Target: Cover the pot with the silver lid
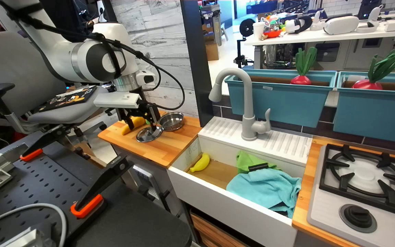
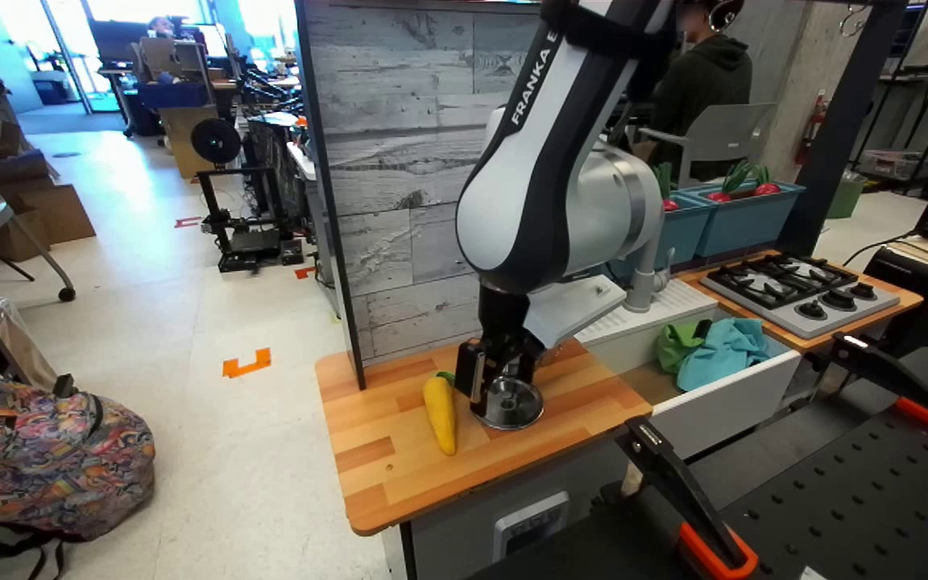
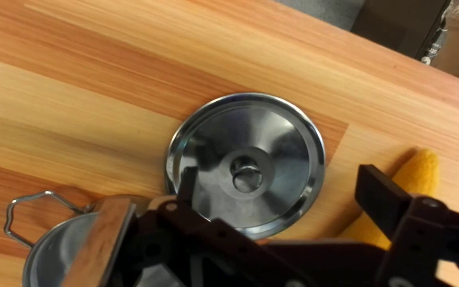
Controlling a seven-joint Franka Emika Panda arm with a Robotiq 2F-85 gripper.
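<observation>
In the wrist view, your black two-fingered gripper [image 3: 278, 171] stands spread, holding nothing, likely to take the knob [image 3: 247, 177] of the round silver metal lid [image 3: 259, 143], which lies on the brown wooden counter [image 3: 74, 91] near the low, uncovered silver metal pot [image 3: 52, 251], perhaps for a short carry. In an exterior view, the counter meets a white rectangular sink [image 1: 231, 211]; in an exterior view, a grey plank wall [image 2: 416, 161] backs it.

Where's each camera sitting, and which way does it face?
Exterior view: in front of the sink, raised, facing the faucet; arm upper left.
Exterior view: in front of the wooden counter, raised, facing the plank wall; arm near centre.
Wrist view: on the arm, facing down at the silver lid; open jaws at bottom.
Both exterior views share arm, silver lid, sink, stove.
</observation>
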